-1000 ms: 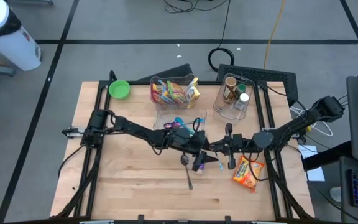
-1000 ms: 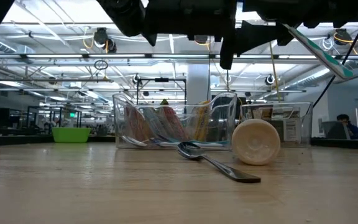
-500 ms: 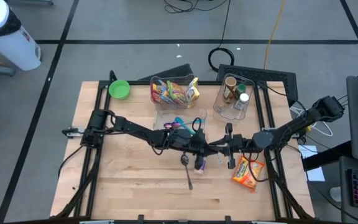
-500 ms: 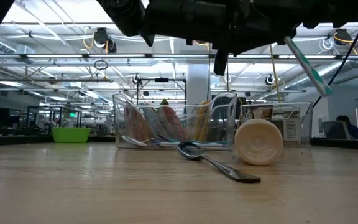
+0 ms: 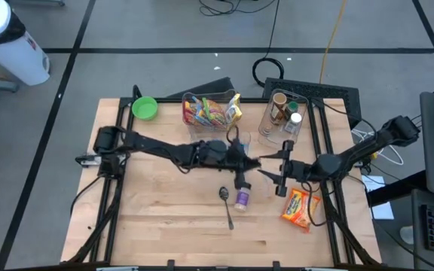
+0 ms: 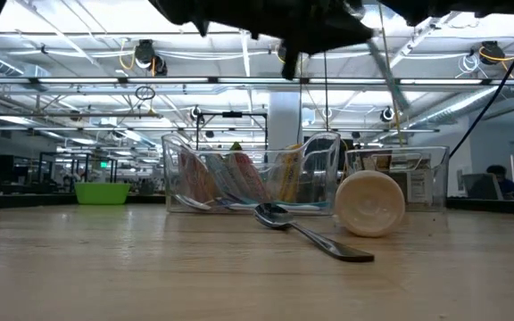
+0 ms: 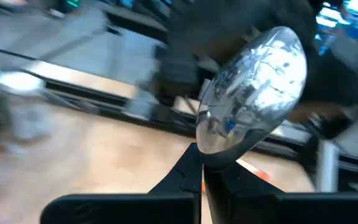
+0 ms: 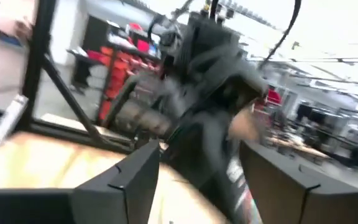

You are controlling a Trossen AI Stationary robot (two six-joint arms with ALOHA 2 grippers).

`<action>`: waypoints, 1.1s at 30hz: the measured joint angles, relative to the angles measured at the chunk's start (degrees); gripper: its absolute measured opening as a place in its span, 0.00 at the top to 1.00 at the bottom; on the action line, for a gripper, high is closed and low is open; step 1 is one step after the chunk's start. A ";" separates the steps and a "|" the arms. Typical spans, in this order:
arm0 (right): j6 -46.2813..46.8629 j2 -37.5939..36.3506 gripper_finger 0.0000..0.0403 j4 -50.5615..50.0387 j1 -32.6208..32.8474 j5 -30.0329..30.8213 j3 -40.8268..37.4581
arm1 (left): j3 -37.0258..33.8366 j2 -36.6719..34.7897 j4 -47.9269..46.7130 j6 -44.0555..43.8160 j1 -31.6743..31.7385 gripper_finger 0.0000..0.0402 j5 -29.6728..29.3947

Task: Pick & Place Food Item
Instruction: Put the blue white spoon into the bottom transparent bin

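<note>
Carrying to be done slow, level: left gripper (image 7: pixel 201 171) jaws clamped on metal-headed utensil (image 7: pixel 253 93); right gripper (image 8: pixel 197 163) jaws wide, to be backed clear.

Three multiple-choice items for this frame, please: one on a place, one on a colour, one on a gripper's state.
1. Where does the spoon lie?
A. In the bowl
B. On the table
C. In a clear bin

2. What colour is the bowl?
A. Red
B. White
C. Green

3. How is the left gripper?
A. Shut on a shiny metal object
B. Open, holding nothing
C. Shut on the bowl

Answers:
1. B: the spoon lies flat on the bare wood of the table.
2. C: the bowl at the table's far left corner is bright green.
3. A: in the left wrist view the left gripper has its fingers together, and the shiny metal object stands up from between them.
</note>
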 joint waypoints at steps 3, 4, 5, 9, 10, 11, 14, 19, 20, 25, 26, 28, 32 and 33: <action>-2.38 -1.50 0.46 -2.09 0.08 1.21 0.00 | 0.00 -3.68 -4.47 1.06 1.46 0.99 -4.92; -2.97 -1.58 0.45 -2.77 0.07 2.23 0.00 | 0.00 -4.68 -5.00 1.13 1.90 0.99 -6.58; -3.51 -1.56 0.44 -3.59 0.09 3.99 0.00 | 0.00 -5.54 -5.48 1.07 2.32 0.99 -7.75; -4.93 0.29 0.41 -4.56 -0.12 11.41 0.00 | 0.02 -6.93 -2.45 0.33 3.33 0.99 -8.44; -5.59 0.96 0.41 -4.38 -0.38 12.81 0.00 | 0.02 -6.91 -1.67 -0.31 3.41 0.99 -8.35; -6.10 1.68 0.41 -3.94 -0.61 14.07 0.00 | 0.02 -6.81 -1.06 -0.73 3.45 0.99 -8.35; -7.32 3.54 0.42 -2.58 -1.76 18.26 0.00 | 0.02 -6.25 0.33 -2.18 3.42 1.00 -8.49; -7.95 5.64 0.45 -1.21 -4.73 22.52 -0.02 | 0.00 -6.23 0.60 -3.78 3.31 1.00 -9.48; -7.95 5.87 0.45 -0.70 -5.47 22.47 -0.02 | 0.00 -6.23 0.87 -3.91 3.17 1.00 -9.96; -7.85 6.85 0.49 0.97 -7.99 22.43 -0.02 | 0.00 -6.21 3.21 -3.60 2.94 1.00 -11.84; -7.80 6.89 0.51 0.96 -8.24 22.43 -0.02 | 0.00 -6.21 3.23 -3.49 2.94 1.00 -12.36; -7.80 6.92 0.55 1.05 -8.33 22.40 -0.02 | 0.00 -6.21 3.19 -3.44 2.94 1.00 -13.30; -8.84 6.88 0.68 1.16 -8.33 22.42 -0.02 | 0.00 -6.21 3.11 -2.69 3.01 1.00 -16.01; -9.04 6.88 0.72 1.16 -8.33 22.42 -0.02 | 0.00 -6.21 3.08 -2.39 3.01 1.00 -16.58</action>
